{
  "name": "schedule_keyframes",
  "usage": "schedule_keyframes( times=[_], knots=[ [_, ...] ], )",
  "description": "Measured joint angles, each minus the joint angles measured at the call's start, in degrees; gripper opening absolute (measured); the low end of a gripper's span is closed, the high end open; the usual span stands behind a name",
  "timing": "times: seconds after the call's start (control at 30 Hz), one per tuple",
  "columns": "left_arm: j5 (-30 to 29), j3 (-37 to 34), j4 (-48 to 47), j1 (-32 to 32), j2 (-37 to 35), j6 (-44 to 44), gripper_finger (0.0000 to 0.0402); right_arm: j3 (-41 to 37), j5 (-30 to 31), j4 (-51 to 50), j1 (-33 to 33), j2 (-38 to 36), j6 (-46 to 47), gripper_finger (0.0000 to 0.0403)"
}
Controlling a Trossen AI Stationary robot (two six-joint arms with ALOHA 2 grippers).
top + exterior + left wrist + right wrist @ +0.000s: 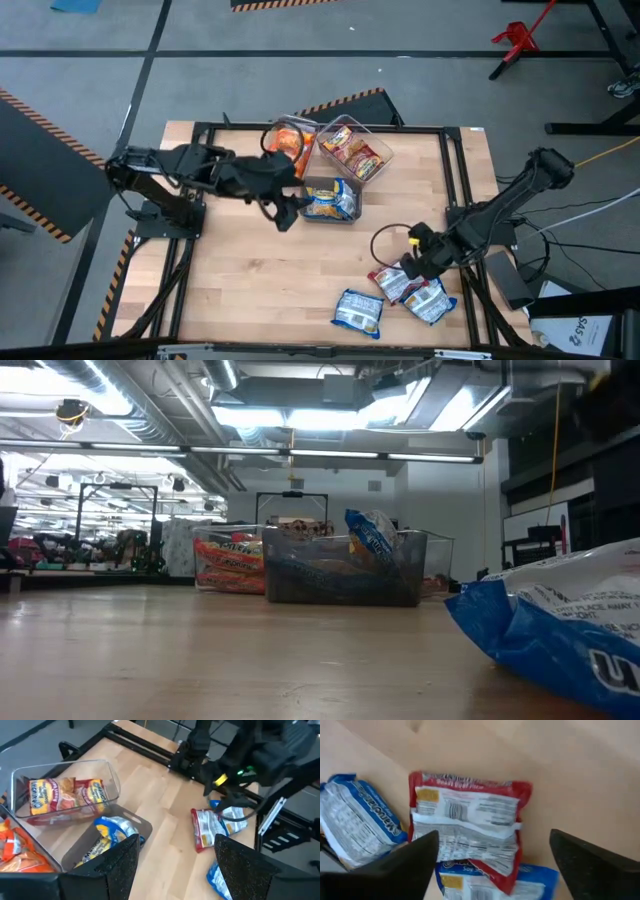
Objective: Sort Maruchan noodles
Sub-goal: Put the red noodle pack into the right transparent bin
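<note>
Poised with spread fingers over the red-and-white packet near the table's right edge, the right gripper risks also catching the blue packet touching it, while the left gripper hovers unclenched, empty, by the bins.

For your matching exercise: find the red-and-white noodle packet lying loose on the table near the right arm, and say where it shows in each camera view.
High view: red-and-white packet, lower right, beside the right end effector.
Low view: not identifiable.
Left wrist view: right of centre, below the right arm.
Right wrist view: centre, between the open fingers.
Shared landmark: the blue-and-white packet touching it.
</note>
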Motion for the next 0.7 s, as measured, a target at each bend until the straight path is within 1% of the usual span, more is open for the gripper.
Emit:
schedule_keyframes(
  times=[0.1, 0.17, 0.3, 0.43, 0.5, 0.57, 0.63, 0.7],
  knots=[
    [-1.8, 0.0, 0.6, -1.9, 0.3, -1.0, 0.0251, -7.0, -0.8, 11.3, -0.1, 0.0, 1.0, 0.0379],
    [-3.0, 0.0, 0.2, -3.0, 0.7, -1.6, 0.0251, -11.4, -0.8, 17.7, -0.2, 0.0, 1.2, 0.0382],
    [-4.8, 0.0, 0.4, -4.2, 0.4, -3.2, 0.0251, -18.8, -1.2, 29.9, -0.2, 0.0, 1.2, 0.0378],
    [-4.9, 0.0, 0.3, -4.8, 0.5, -4.4, 0.0251, -24.3, -2.3, 40.5, -0.2, 0.1, 0.4, 0.0367],
    [-5.0, 0.0, 0.3, -4.8, 0.5, -4.4, 0.0251, -25.8, -2.3, 43.7, -0.2, 0.3, -0.5, 0.0354],
    [-5.0, 0.0, 0.3, -4.9, 0.5, -4.4, 0.0251, -26.3, -2.3, 44.2, -0.2, 0.5, -0.3, 0.0331],
    [-5.3, 0.0, 0.3, -4.9, 0.5, -4.5, 0.0251, -26.6, -2.4, 43.8, -0.2, 0.5, -0.3, 0.0297],
    [-5.6, 0.0, 0.3, -4.9, 0.5, -4.5, 0.0251, -26.6, -2.7, 43.5, -0.2, 0.6, -0.3, 0.0253]
  ],
)
